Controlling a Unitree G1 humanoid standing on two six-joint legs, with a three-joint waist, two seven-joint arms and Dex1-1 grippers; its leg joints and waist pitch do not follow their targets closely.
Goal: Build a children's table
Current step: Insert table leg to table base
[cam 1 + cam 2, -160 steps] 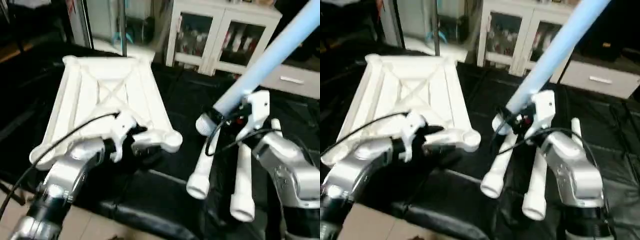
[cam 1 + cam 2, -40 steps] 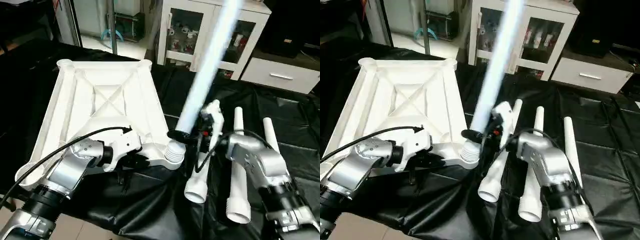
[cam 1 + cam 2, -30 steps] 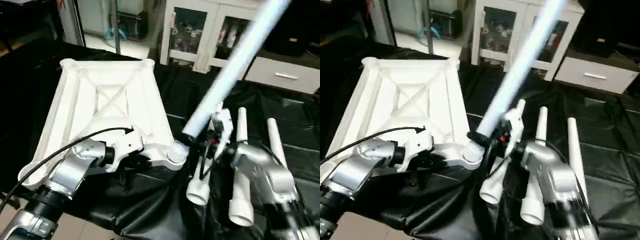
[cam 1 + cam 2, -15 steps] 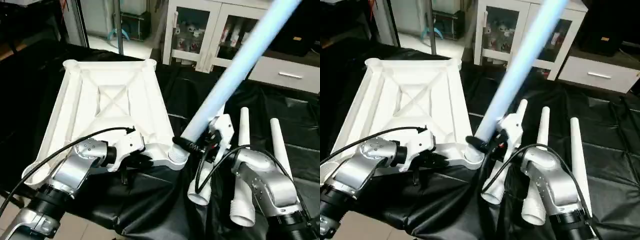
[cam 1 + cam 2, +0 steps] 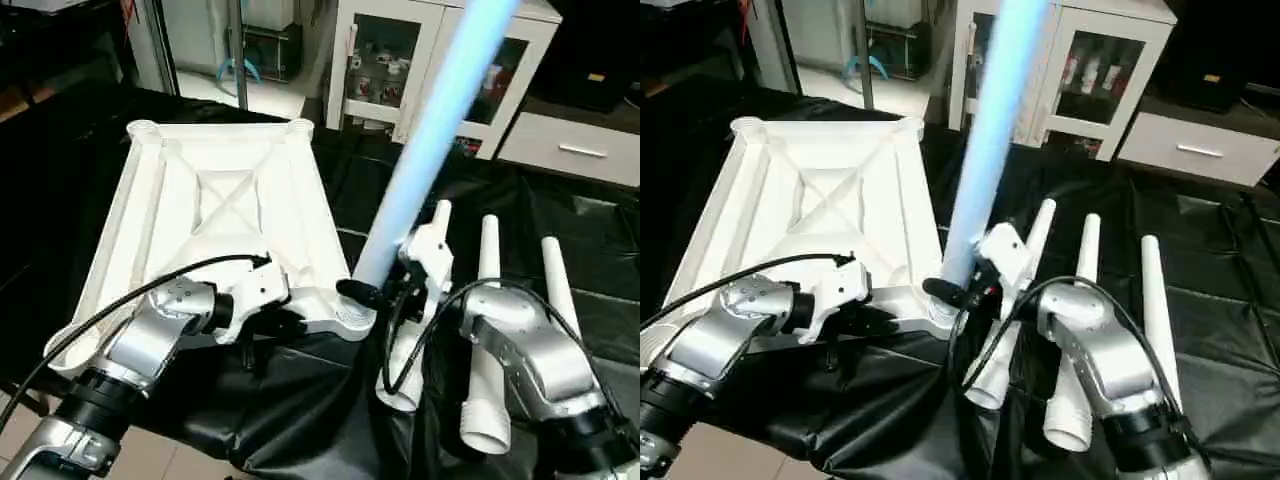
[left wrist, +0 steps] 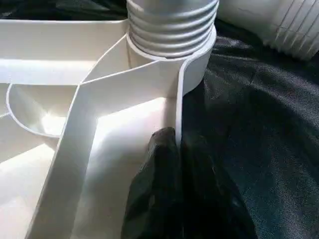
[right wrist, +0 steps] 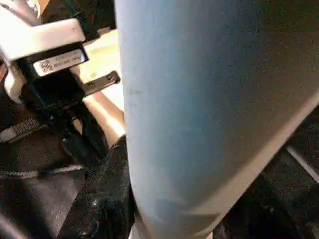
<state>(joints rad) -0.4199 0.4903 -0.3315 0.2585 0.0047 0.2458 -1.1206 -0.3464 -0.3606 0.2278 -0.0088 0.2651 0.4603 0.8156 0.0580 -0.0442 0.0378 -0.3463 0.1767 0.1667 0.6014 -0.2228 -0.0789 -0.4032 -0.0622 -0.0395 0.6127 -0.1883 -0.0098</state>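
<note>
Table top's [image 5: 225,215] corner socket [image 5: 352,318] holds one leg [image 5: 430,130].

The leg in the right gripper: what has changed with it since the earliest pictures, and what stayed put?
The right gripper has carried the leg across to the table top: its threaded end now sits in the near corner socket, and the leg has swung more upright. The left gripper stays clamped on the top's rim beside that socket. Three spare legs lie unmoved on the black cloth.

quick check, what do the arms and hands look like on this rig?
Silver metal forearms, black sleeves nearer the body. White plastic wrist housings; each hand, left hand and right hand, has two black fingers. A black cable loops over each forearm. A small printed label shows on the left housing.
</note>
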